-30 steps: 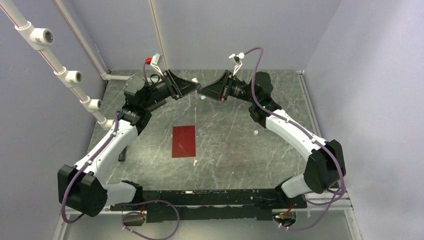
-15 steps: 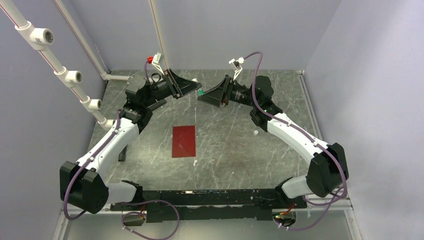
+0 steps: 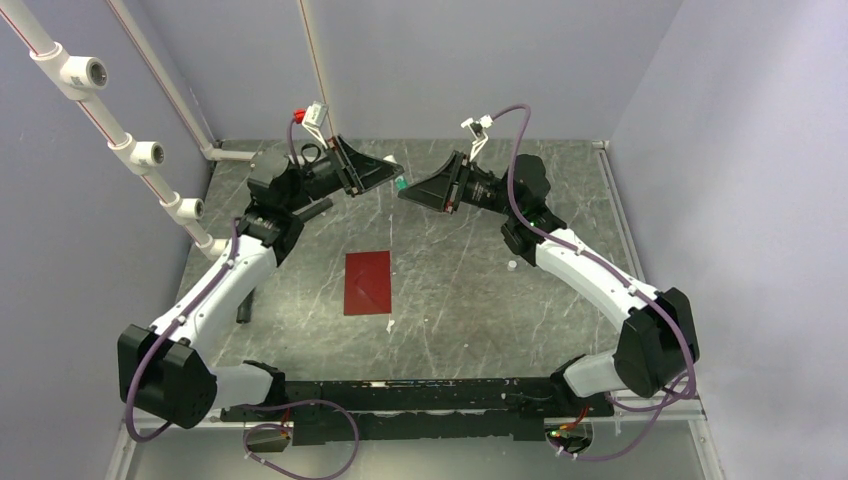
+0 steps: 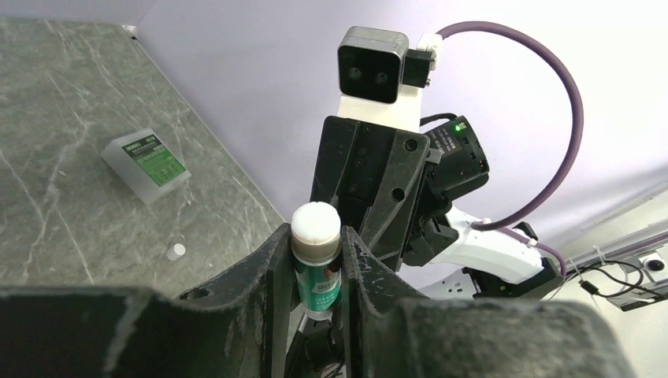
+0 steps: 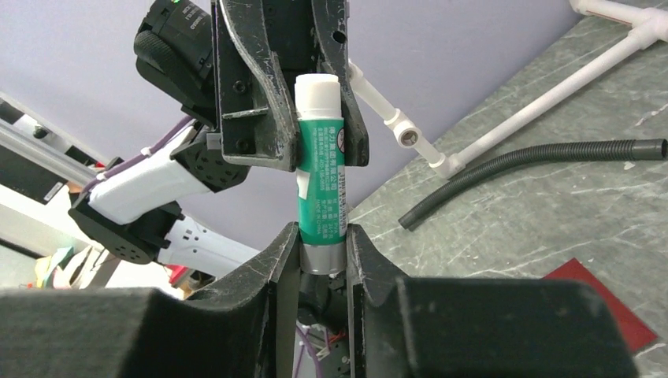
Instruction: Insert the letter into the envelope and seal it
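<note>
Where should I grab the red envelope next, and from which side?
Probably take the envelope by its near short edge, coming down from above: it lies flat on the table, long sides running front to back, so only an edge offers purchase.

The glue stick has a green body with white print, a white top and a grey base. The left gripper and right gripper are matte black. The arms are white with black joints and carry purple cables. The envelope is plain dark red. The table is grey-green marble with pale veins. The small box is whitish with a green label. The walls are lavender, the pipes white, and the corrugated hose black.
</note>
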Tool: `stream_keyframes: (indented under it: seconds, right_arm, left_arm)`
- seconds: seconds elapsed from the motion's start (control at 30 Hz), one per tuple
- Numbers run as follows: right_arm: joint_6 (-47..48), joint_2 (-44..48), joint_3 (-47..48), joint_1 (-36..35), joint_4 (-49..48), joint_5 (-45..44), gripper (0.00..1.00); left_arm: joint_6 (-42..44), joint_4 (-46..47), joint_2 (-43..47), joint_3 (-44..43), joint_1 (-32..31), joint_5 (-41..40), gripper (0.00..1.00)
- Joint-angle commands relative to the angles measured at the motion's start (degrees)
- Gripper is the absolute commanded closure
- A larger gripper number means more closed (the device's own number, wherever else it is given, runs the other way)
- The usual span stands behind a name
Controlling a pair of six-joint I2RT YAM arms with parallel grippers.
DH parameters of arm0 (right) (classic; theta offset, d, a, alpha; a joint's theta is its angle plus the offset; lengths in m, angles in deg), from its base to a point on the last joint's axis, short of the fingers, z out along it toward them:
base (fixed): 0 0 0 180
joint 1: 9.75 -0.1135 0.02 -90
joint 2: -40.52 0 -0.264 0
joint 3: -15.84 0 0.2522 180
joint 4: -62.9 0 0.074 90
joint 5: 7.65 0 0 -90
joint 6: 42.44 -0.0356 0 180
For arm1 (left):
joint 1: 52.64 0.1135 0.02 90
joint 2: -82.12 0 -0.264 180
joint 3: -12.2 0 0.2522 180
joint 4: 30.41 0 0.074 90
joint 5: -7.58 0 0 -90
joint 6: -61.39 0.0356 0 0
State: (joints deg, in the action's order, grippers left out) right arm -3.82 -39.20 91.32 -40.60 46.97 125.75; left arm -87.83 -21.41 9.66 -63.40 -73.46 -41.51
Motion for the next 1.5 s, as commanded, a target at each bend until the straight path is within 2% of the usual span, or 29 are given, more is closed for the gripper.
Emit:
stream_keyframes:
  seconds: [0.0, 0.07, 0.13, 0.4, 0.5, 0.6, 0.63, 0.73, 0.77, 0.83, 0.93, 1.17, 1.47]
  right_arm:
    - [-1.89, -0.19, 1.12, -0.09, -5.97, -1.15, 0.80]
    - [-2.69, -0.37, 1.05, -0.09, -6.85, -1.11, 0.83]
    - [-3.55, -0.37, 0.87, -0.09, -7.55, -1.52, 0.85]
    - [-5.12, -0.60, 0.90, -0.08, -9.76, -0.60, 0.86]
    - [-5.82, -1.06, 1.07, -0.13, -11.09, 1.00, 0.86]
    - [-6.16, -1.31, 1.30, -0.09, -11.57, 2.19, 0.84]
    - [-6.15, -1.37, 1.26, -0.09, -11.48, 2.40, 0.78]
    - [-6.67, -0.15, -0.76, -0.09, -13.20, 1.93, 0.43]
    - [-6.93, 0.21, -1.22, -0.02, -13.11, 1.39, 0.39]
    - [-6.81, 0.56, -1.60, 0.09, -12.13, 1.12, 0.36]
    - [-7.22, 1.27, -2.60, 0.09, -12.26, 0.52, 0.38]
    - [-6.05, 1.03, -1.95, 0.13, -11.64, -0.66, 0.62]
    - [0.33, -0.61, 2.66, 0.09, -5.39, -1.91, 0.65]
  left_arm:
    - [0.94, 2.48, 2.41, -0.34, 0.08, 1.09, 0.64]
    - [0.50, 2.82, 2.18, -0.15, 0.08, 1.22, 0.55]
    - [-0.49, 4.09, 1.63, 0.33, 0.04, 1.87, 0.53]
    - [-2.89, 9.14, 0.02, 2.17, -0.50, 2.07, 0.60]
    - [-2.52, 9.15, -0.36, 1.99, -0.83, 1.90, 0.68]
    - [-2.95, 10.22, -0.81, 1.91, -1.13, 1.94, 0.88]
    - [-3.04, 10.54, -0.83, 1.88, -1.15, 1.84, 0.96]
    - [-3.29, 10.73, -0.39, 1.61, -1.15, 0.98, 0.98]
    - [-3.08, 10.27, -0.14, 1.39, -1.15, 0.54, 0.97]
    - [-2.48, 8.64, 0.63, 0.93, -1.15, -0.78, 0.98]
    - [-2.05, 7.23, 1.66, 0.88, -1.15, -2.55, 0.98]
    - [-2.74, 7.25, 1.89, 0.85, -1.15, -2.55, 0.98]
    - [-1.36, 4.35, 2.76, 0.94, -1.15, -3.49, 0.97]
